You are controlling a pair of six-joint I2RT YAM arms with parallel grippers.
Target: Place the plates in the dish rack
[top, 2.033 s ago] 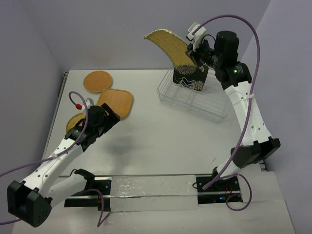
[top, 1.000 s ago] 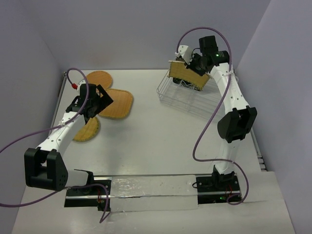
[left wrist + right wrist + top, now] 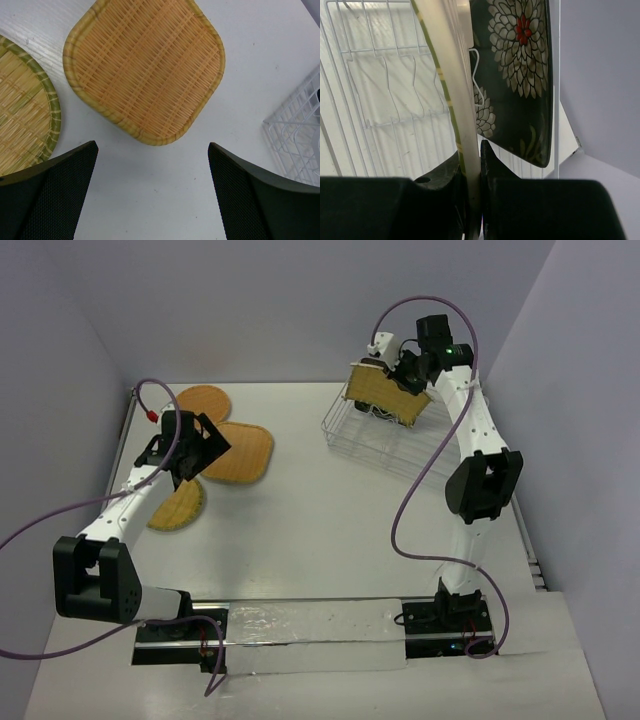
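Currently: second plate at the rack.
Dish rack (image 3: 420,455), far right; yellow woven square plate (image 3: 372,388) held upright for slotting, right gripper (image 3: 471,155) clamped on its rim; black flowered plate (image 3: 520,75) standing racked alongside; orange rounded-square plate (image 3: 145,70) flat on table, left gripper (image 3: 152,150) spread open above, likely next pick.

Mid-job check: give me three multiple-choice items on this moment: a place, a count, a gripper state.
1. The black flowered plate is: A. lying flat; B. held in the air; C. standing in the dish rack.
2. Plates lying on the table: A. one; B. three; C. five.
3. The right gripper is: A. shut on the yellow square plate; B. open, empty; C. out of view.
Answers: C, it stands on edge there; B, the orange round plate, orange square plate and yellow round plate; A, its fingers pinch the plate's edge.
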